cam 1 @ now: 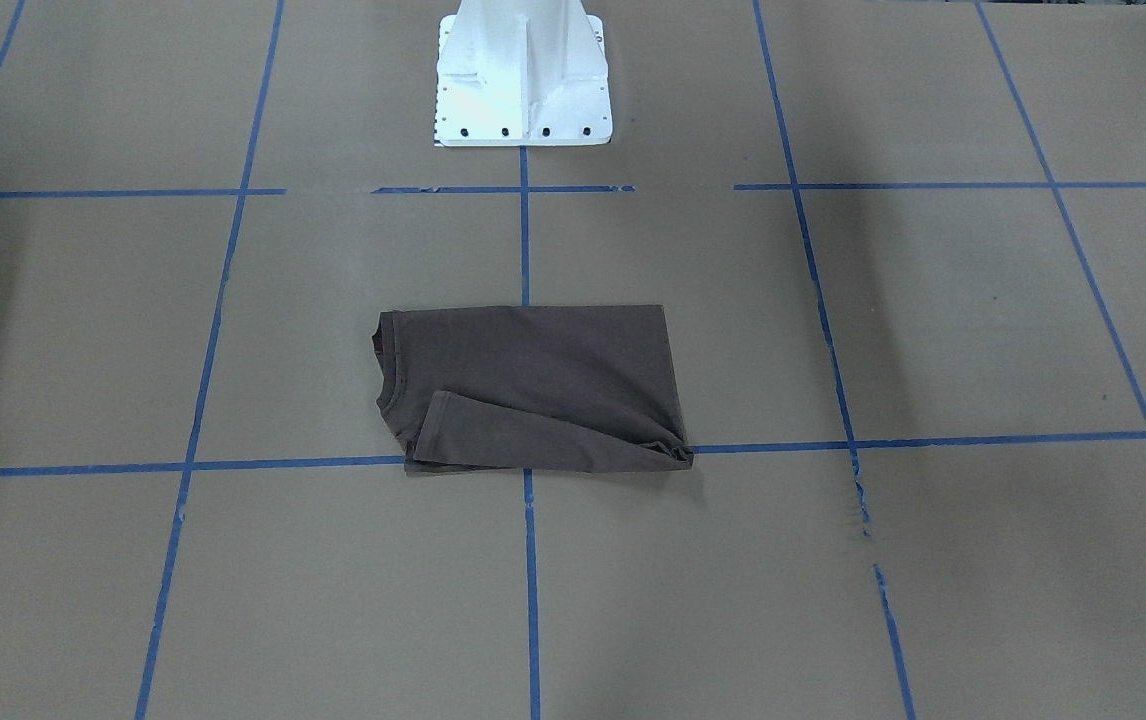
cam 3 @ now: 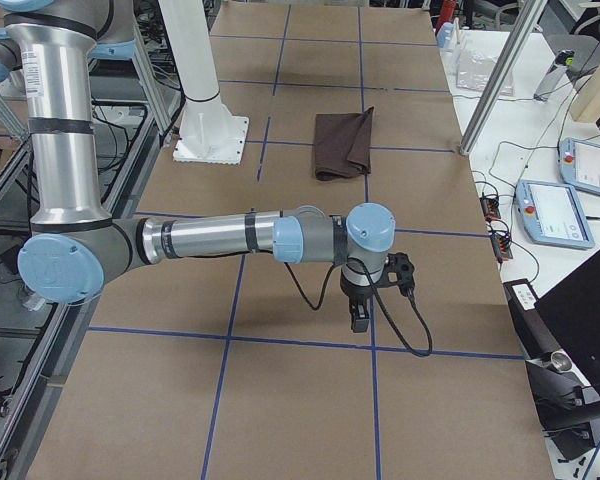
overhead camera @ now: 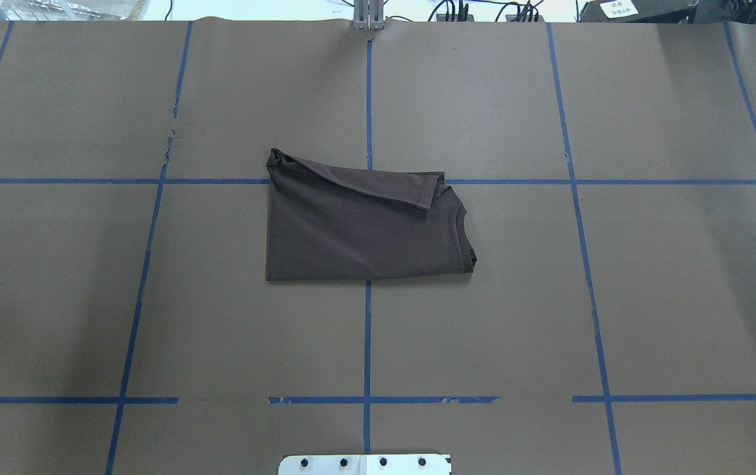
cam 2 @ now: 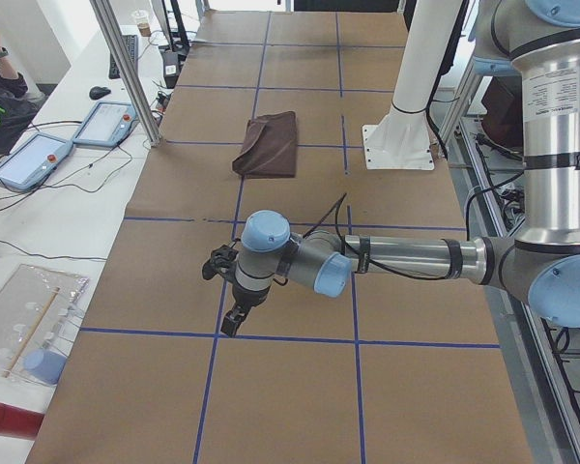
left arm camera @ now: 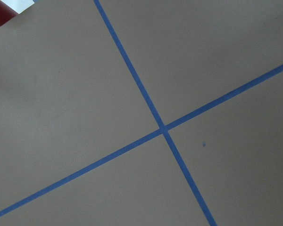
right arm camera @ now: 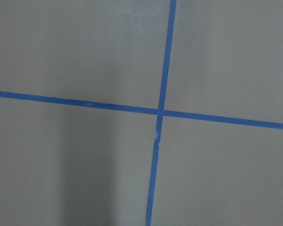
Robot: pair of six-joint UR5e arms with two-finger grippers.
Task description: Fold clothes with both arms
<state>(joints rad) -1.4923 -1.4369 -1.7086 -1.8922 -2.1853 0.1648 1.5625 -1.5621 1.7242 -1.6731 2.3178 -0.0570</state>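
Left arm (cam 2: 396,256), right arm (cam 3: 210,238) stretched low, well clear of the T-shirt (overhead camera: 365,231)!
It's folded flat dead centre overhead, collar (overhead camera: 465,231) at 3 o'clock; left gripper (cam 2: 231,325) and right gripper (cam 3: 360,320) point down, can't tell whether clenched or released.

A robotics lab: robot arms (cam 3: 210,238), tape-gridded table (overhead camera: 483,330), teach pendants (cam 3: 552,213) alongside.

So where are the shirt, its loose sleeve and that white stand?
Shirt (overhead camera: 358,237), overhead view, middle of the folded body.
Sleeve (overhead camera: 378,186), overhead view, middle of the flap lying across the far edge.
White stand (cam 1: 523,85), front-facing view, its lower front.
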